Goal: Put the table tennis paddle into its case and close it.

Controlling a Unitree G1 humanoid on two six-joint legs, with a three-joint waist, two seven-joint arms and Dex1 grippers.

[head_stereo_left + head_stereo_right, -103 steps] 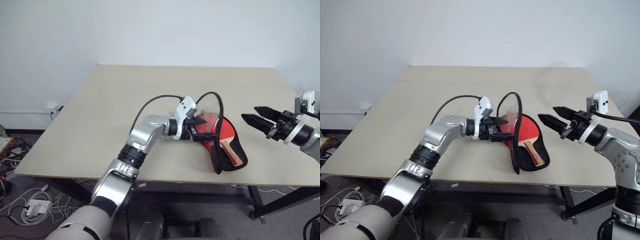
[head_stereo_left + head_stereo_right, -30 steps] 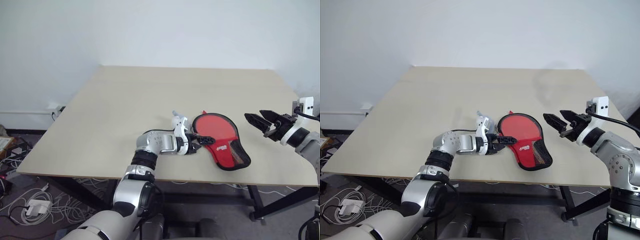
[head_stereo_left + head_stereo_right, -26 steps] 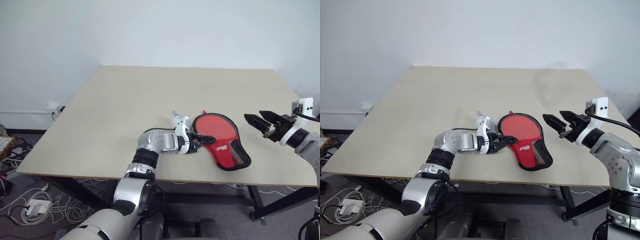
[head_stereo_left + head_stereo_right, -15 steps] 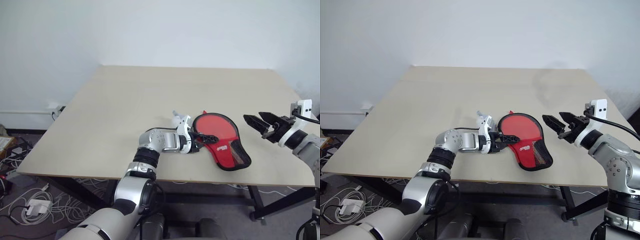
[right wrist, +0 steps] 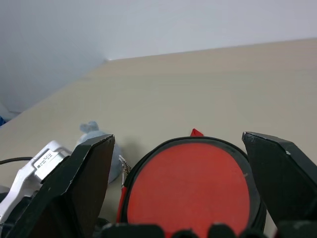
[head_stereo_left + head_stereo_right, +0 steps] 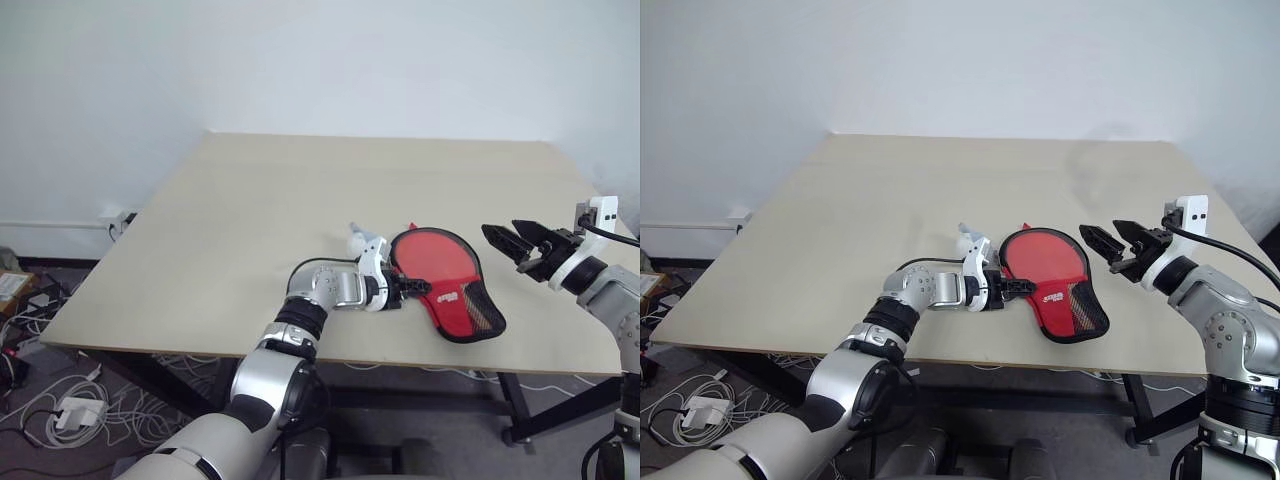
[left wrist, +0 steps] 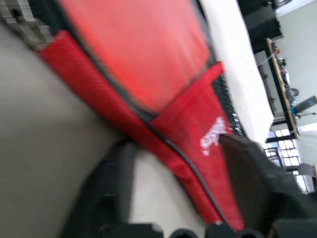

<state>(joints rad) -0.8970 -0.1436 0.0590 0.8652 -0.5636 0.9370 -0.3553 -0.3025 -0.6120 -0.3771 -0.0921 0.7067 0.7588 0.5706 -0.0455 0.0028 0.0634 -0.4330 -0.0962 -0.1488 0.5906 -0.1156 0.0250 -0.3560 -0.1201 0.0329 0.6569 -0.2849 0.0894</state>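
Left eye view: case (image 6: 448, 281) touches left gripper (image 6: 414, 287) (flat).

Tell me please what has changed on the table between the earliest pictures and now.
The case was standing open with the paddle's red face and wooden handle showing; now its top half is folded down and it lies flat, closed over the paddle. The left gripper, earlier up at the raised flap, now sits low at the case's near edge. The right gripper stays open, hovering apart to the right of the case above the table.
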